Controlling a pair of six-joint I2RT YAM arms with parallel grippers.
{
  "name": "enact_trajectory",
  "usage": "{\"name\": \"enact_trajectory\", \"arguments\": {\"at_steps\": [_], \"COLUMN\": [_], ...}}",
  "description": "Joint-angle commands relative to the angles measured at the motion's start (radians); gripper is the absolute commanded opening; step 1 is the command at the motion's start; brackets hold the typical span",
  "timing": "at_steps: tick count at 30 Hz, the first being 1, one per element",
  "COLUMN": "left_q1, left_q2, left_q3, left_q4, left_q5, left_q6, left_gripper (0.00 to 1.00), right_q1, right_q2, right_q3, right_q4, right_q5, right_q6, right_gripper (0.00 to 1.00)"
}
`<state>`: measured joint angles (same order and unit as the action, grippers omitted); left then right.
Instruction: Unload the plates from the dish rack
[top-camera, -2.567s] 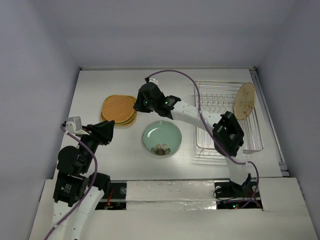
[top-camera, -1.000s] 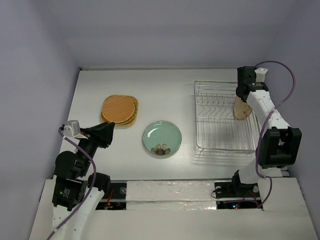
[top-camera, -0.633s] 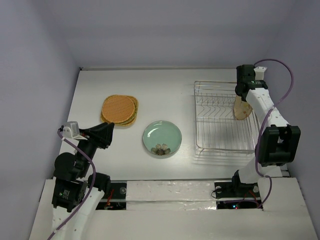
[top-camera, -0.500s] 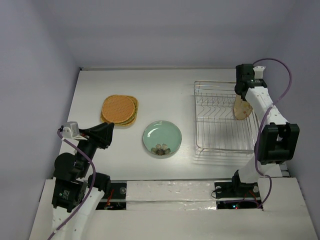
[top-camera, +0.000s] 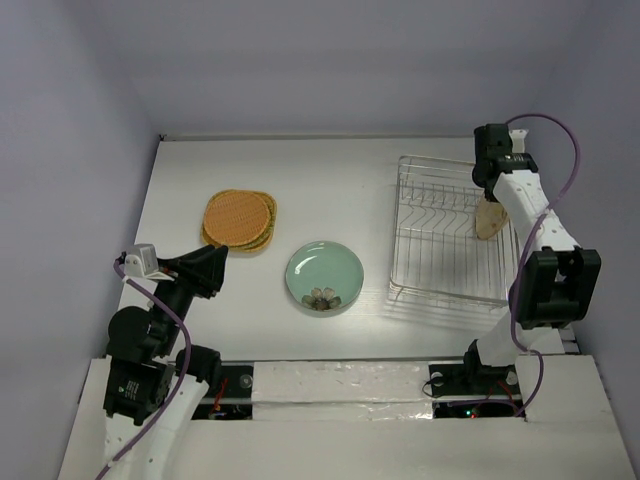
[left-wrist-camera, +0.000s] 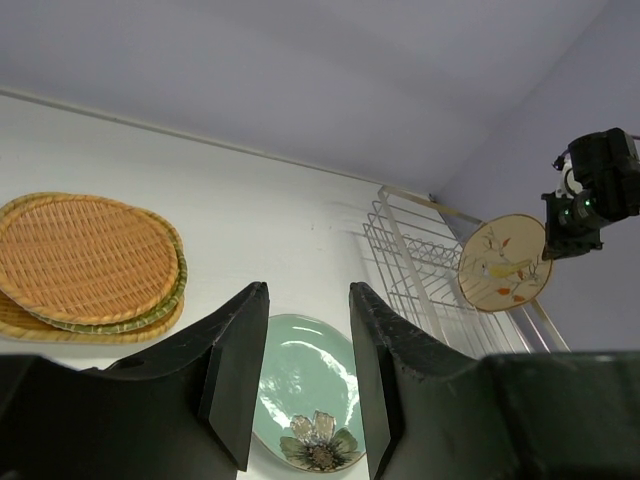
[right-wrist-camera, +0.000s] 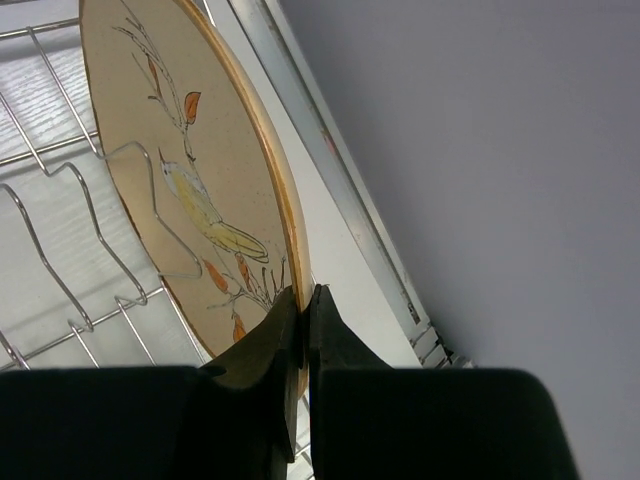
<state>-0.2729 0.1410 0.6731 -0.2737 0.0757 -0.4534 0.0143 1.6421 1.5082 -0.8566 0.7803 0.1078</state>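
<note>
Beige plate (right-wrist-camera: 190, 190): round, tan rim, printed with a bird on a twig and orange leaves; stands on edge at the far right end of the dish rack (top-camera: 447, 213), face against the upright wire prongs; rack of silver wire, on the right half of the white table (top-camera: 330, 180), its outline slightly skewed against the table edge.

Pale green plate (top-camera: 324, 277), flower motif at its near rim, lies flat mid-table, left of the rack and apart from it; woven orange plates (top-camera: 238, 220) stacked flat further left, two round ones atop a rounded-square one.

Right gripper (right-wrist-camera: 303, 300): fingers nearly together, pinched on the beige plate's rim, one finger on each face; arm reaches over the rack's far right corner.

Left gripper (left-wrist-camera: 307, 300): fingers apart, nothing between them, touching nothing; held above the table's near left, pointing toward the plates.
</note>
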Motion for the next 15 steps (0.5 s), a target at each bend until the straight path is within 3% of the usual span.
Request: {"name": "enact_trajectory", "arguments": {"at_steps": [1, 7, 15], "left_q1": [0.006, 0.006, 0.006], "left_q2": [-0.015, -0.018, -0.018], "left_q3": [-0.006, -0.007, -0.009], "left_q4": [0.045, 0.048, 0.048], "left_q5": [-0.002, -0.005, -0.002], "left_q6": [0.004, 0.002, 0.001], "left_gripper": [0.35, 0.35, 0.36], "right_q1": [-0.002, 0.016, 0.079], "right_q2": [-0.114, -0.163, -0.194], "right_q3": [0.056, 0.095, 0.205], "right_q4": [0.077, 0.070, 0.021], "right_q5": [0.053, 0.048, 0.174], "right_q6": [-0.016, -0.043, -0.045], "right_gripper": [0.00, 0.00, 0.00]}}
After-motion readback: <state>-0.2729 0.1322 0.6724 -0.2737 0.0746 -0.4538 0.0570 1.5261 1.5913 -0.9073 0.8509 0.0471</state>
